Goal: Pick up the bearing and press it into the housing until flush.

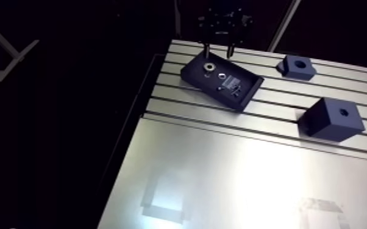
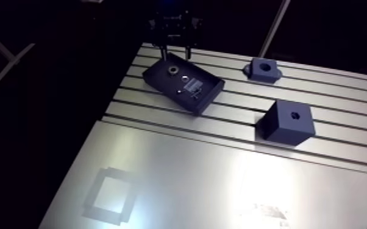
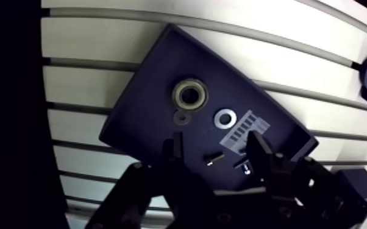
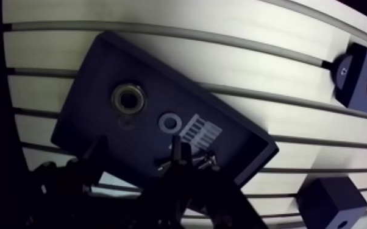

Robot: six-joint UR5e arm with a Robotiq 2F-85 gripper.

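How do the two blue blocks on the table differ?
Height: the far block is low and flat; the near block is a taller cube.
Hole: the far block's top hole is wide; the near block's is small.
Both are dark blue, stand on the slotted table, and have one hole in the top.

1. A dark tray (image 3: 143, 103) lay askew on the slotted counter (image 3: 82, 49).
2. A bearing (image 3: 190, 95) sat in the tray, with a flat washer (image 3: 225, 117) and a pale label (image 3: 245, 129) near it.
3. The fingers (image 3: 175, 152) stood apart over the tray, holding nothing; a small screw (image 3: 213, 159) lay between them.
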